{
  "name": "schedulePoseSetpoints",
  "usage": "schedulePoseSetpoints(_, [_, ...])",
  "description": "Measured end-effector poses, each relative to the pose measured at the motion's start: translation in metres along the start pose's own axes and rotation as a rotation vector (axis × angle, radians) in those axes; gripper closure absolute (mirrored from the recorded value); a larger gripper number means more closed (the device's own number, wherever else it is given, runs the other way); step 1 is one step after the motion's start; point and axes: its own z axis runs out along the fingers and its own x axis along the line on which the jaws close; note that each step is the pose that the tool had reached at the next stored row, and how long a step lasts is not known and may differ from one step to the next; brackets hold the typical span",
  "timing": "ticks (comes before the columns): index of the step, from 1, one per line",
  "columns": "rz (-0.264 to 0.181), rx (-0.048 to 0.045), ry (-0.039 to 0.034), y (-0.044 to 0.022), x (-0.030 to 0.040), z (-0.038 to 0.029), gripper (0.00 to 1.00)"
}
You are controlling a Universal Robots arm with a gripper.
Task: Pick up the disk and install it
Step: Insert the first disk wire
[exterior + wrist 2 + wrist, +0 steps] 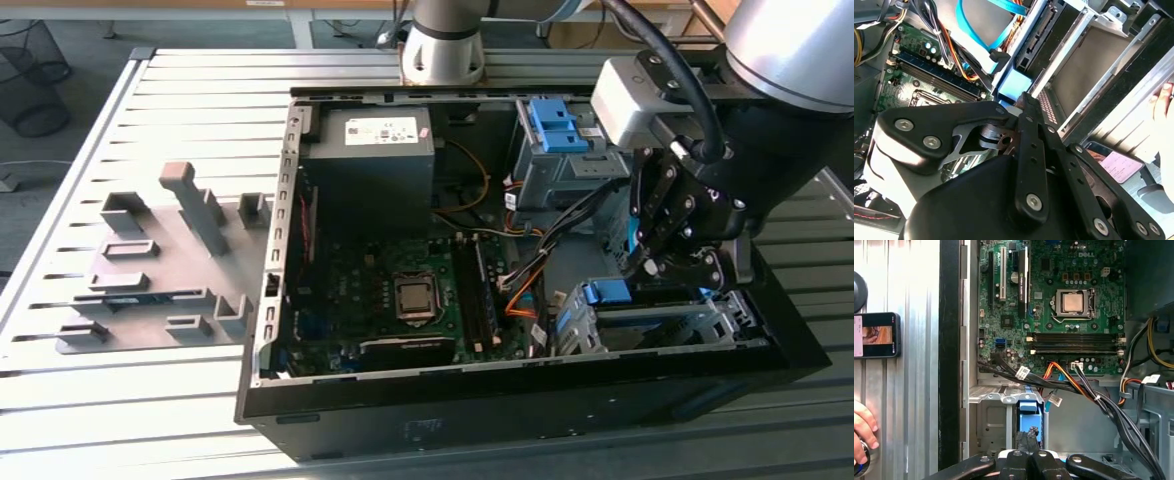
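The disk sat in the drive cage at the near corner of the open computer case, on the exterior view's right, with its bright blue carrier end facing the motherboard. In the first wrist view the same blue end stood framed by the silver cage, just beside the bundle of black and orange cables that crossed from the motherboard. The gripper hung directly over the cage, its black fingers drawn together at the blue end of the disk; whether they actually clamped it could not be told. In the second wrist view the fingers tapered to a point against the pale blue carrier, next to a light blue ribbon cable.

Farther from the cage, a second blue bracket sat atop the rear bay, and a large grey box with a white sticker stood beside it. Outside the case, a grey fixture plate lay on the slatted table. A person's hand rested on the table near a phone.
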Motion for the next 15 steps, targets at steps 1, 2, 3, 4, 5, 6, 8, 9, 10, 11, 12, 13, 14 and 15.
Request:
schedulePoseSetpoints(1, [0.0,0.0,-0.0006,0.0,0.0,-0.0001,0.89])
schedulePoseSetpoints(2, [0.0,0.0,-0.0015,0.0,0.0,0.0,0.89])
schedulePoseSetpoints(3, [0.0,0.0,-0.0023,0.0,0.0,0.0,0.89])
schedulePoseSetpoints(4, [0.0,0.0,-0.0031,0.0,0.0,0.0,0.89])
schedulePoseSetpoints(5, [0.0,-0.0001,-0.0039,0.0,0.0,0.0,0.89])
schedulePoseSetpoints(6, [0.0,0.0,-0.0046,0.0,0.0,0.0,0.89])
schedulePoseSetpoints(8, [0.0,0.0,-0.0062,0.0,0.0,0.0,0.89])
schedulePoseSetpoints(9, [-0.001,0.0,-0.0069,0.0,0.0,0.0,0.89])
schedulePoseSetpoints(10, [-0.001,0.0,-0.0078,0.0,0.0,0.0,0.89])
schedulePoseSetpoints(11, [-0.001,0.0,-0.0085,0.0,0.0,0.0,0.89])
schedulePoseSetpoints(12, [-0.001,0.0,-0.009,0.0,0.0,0.0,0.89])
schedulePoseSetpoints(13, [-0.001,-0.0001,-0.0089,0.0,0.0,0.0,0.89])
schedulePoseSetpoints(14, [-0.001,-0.0001,-0.0089,0.0,0.0,0.0,0.89])
schedulePoseSetpoints(15, [-0.001,-0.0001,-0.009,-0.0001,0.0,0.0,0.89])
